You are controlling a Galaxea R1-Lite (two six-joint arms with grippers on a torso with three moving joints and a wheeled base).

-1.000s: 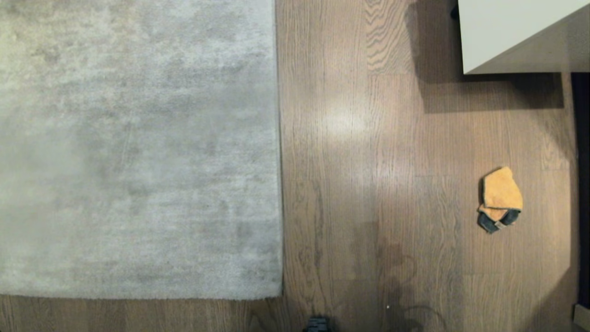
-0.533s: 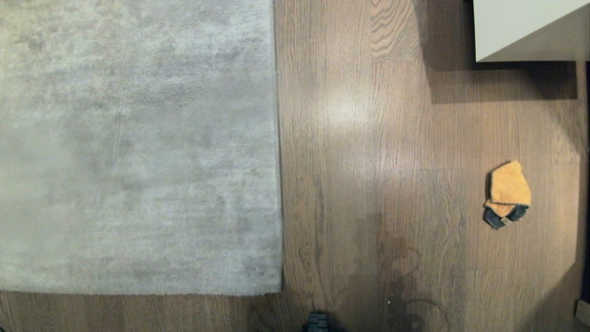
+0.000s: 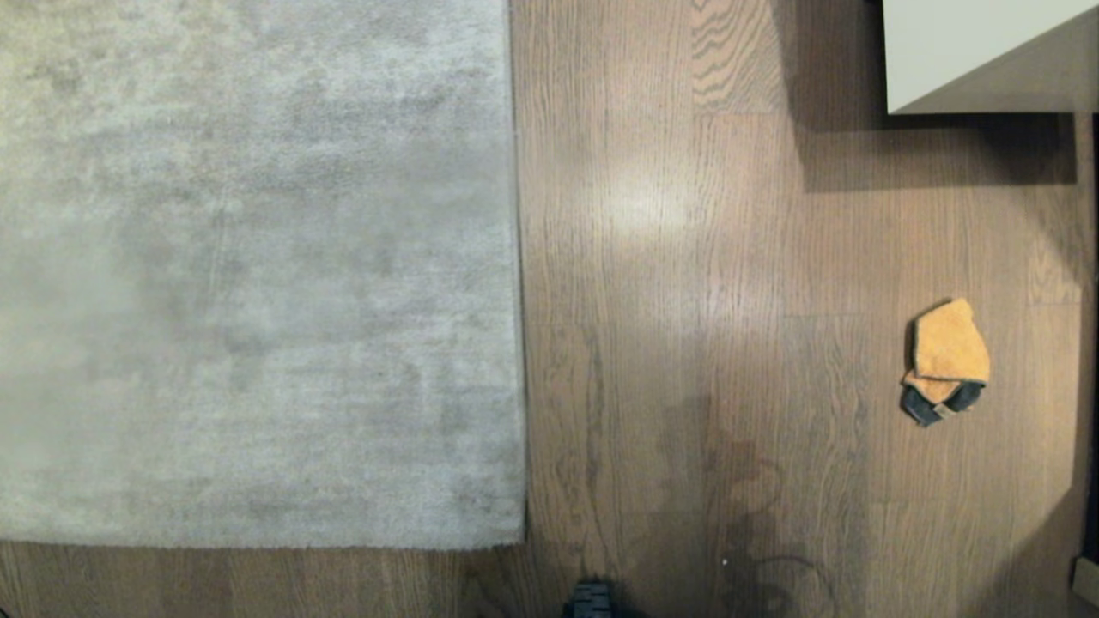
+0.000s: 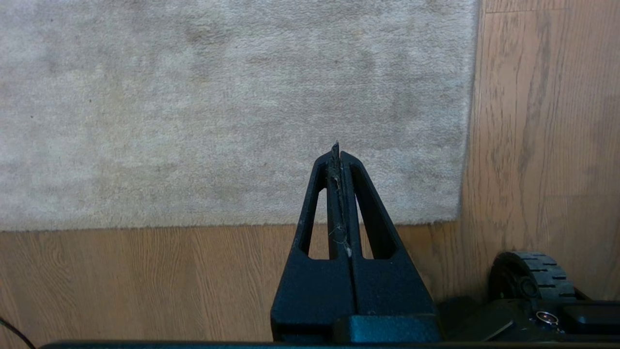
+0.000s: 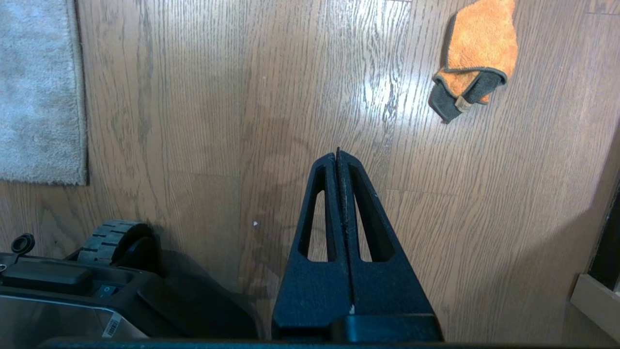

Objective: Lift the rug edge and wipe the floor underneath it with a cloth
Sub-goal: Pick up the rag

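Left claw (image 4: 337, 150) pinched closed above rug edge (image 4: 242, 220); right claw (image 5: 337, 156) closed over floor (image 5: 218, 121)

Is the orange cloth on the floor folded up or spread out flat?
Folded. The cloth lies bunched on the floor, an orange layer doubled over its dark grey part.

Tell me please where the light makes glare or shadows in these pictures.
Head view: a pale glare patch lies on the floor beside the rug edge; a dark shadow falls under the white furniture; the cloth lies in even light. Right wrist view: a bright reflection lies on the planks near the cloth, beyond the shut right gripper. Left wrist view: no glare around the shut left gripper.
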